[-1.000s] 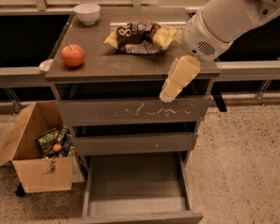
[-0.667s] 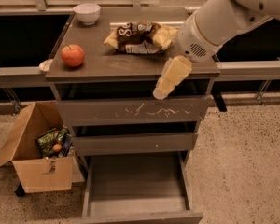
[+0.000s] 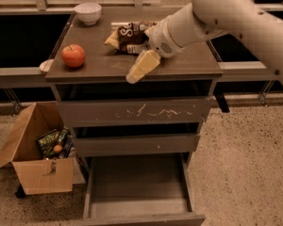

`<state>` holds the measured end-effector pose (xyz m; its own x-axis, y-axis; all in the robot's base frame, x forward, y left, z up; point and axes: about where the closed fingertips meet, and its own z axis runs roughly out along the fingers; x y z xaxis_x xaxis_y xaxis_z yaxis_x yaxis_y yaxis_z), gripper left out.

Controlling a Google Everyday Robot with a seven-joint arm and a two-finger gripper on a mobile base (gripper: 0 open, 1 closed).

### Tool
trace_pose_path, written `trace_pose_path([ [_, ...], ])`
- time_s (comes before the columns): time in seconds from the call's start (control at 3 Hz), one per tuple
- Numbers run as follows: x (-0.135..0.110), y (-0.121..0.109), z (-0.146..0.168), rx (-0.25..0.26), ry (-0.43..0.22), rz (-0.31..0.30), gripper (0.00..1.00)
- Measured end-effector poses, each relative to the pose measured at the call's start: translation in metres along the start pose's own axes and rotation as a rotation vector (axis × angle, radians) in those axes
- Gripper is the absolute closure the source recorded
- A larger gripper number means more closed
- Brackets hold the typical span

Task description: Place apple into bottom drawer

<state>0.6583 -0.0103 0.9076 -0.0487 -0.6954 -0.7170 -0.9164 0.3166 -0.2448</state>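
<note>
One: Looking for the apple [image 3: 73, 55]. Where?

Two: Sitting upright on the tabletop [image 3: 188, 62], stem up, red with a yellowish patch. Touched by nothing but the wood beneath.

One: And the claw [image 3: 132, 78]?

Two: To the right of the apple and well apart from it, at the end of the pale arm [image 3: 226, 13]. Slanted down and toward the apple's side, tip a little nearer the camera than the apple. Released or clenched, cannot tell. Not on the apple, in any case.

One: Bottom drawer [image 3: 137, 185]?

Two: Pulled out, far below the apple and somewhat to its right. Wide and deep, smooth grey-brown floor showing, low sides, plain front.

One: Anything between apple and drawer?

Two: Yes. Below the apple and to its right, first a grey drawer front [image 3: 134, 112] streaked with white scratches, then lower down a slimmer plain front [image 3: 137, 145]. Both pushed in much further than the bottom one.

One: Anything else nearby?

Two: Behind the apple, a white bowl [image 3: 87, 12]. Right of the apple and further back, a crumpled snack bag [image 3: 132, 32], brown and yellow. Below and left of the apple, down on the speckled floor, an open cardboard box [image 3: 42, 175], holding some packets and a small orange fruit [image 3: 58, 148].
</note>
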Motion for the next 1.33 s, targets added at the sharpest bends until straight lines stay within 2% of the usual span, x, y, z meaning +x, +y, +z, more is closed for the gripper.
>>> trace_pose_path([
  [0.33,-0.017,-0.038,0.051,-0.021,-0.129,-0.002,0.0],
  [0.67,-0.019,-0.042,0.06,-0.02,-0.136,0.007,0.0],
  [1.0,-0.034,-0.06,0.102,-0.019,-0.154,0.003,0.0],
  [1.33,-0.054,-0.063,0.132,-0.023,-0.186,-0.011,0.0],
])
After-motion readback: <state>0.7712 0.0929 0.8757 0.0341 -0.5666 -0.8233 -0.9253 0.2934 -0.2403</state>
